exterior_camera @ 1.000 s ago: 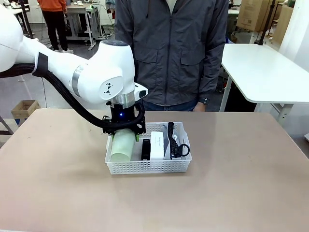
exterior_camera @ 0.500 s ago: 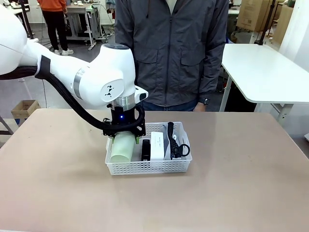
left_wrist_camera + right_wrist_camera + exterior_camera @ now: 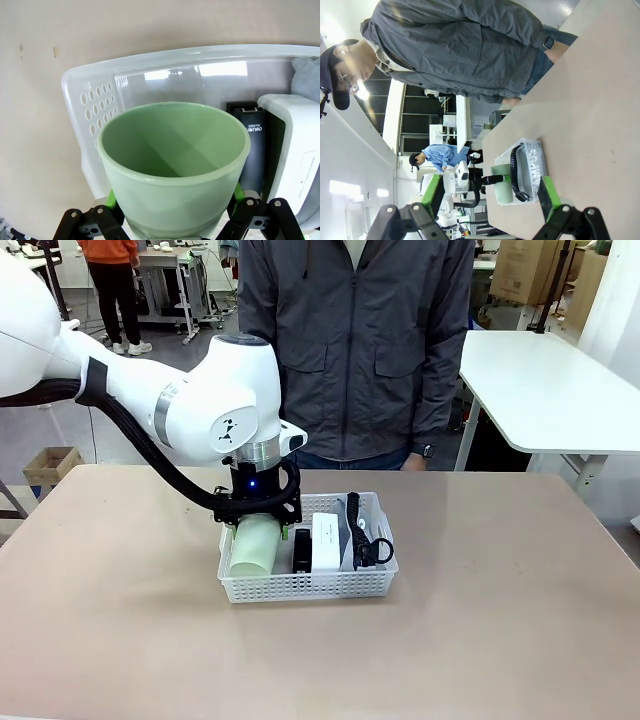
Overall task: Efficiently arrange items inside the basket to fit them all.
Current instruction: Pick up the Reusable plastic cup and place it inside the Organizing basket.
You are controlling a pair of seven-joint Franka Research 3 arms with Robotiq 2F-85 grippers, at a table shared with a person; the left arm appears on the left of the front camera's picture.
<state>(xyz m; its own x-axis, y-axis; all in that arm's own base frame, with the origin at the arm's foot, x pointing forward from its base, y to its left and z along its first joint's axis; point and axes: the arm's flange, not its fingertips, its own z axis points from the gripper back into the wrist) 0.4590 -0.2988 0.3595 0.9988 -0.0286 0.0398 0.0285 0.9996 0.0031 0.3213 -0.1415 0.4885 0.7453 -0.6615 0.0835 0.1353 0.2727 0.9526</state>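
My left gripper [image 3: 258,525] reaches down into the left end of the white basket [image 3: 310,586] and is shut on the pale green cup [image 3: 251,545]. In the left wrist view the cup [image 3: 172,160] shows its open mouth, pointing toward the wrist, with green pads [image 3: 111,201] on both sides of it. Whether the cup touches the basket [image 3: 95,115] floor I cannot tell. Right of it lie the black stapler [image 3: 302,551] [image 3: 251,150], the white box [image 3: 325,538] [image 3: 300,150] and the grey pouch [image 3: 368,532] with its black strap. My right gripper [image 3: 490,194] hangs open off to the side, holding nothing.
A person in a grey jacket [image 3: 355,340] stands at the table's far edge right behind the basket, one hand in sight at his side. The tan tabletop [image 3: 500,620] stretches bare around the basket. A white side table [image 3: 550,390] stands at the back right.
My left arm has shifted very slightly down with the cup still in its grip. The other items in the basket have not moved.
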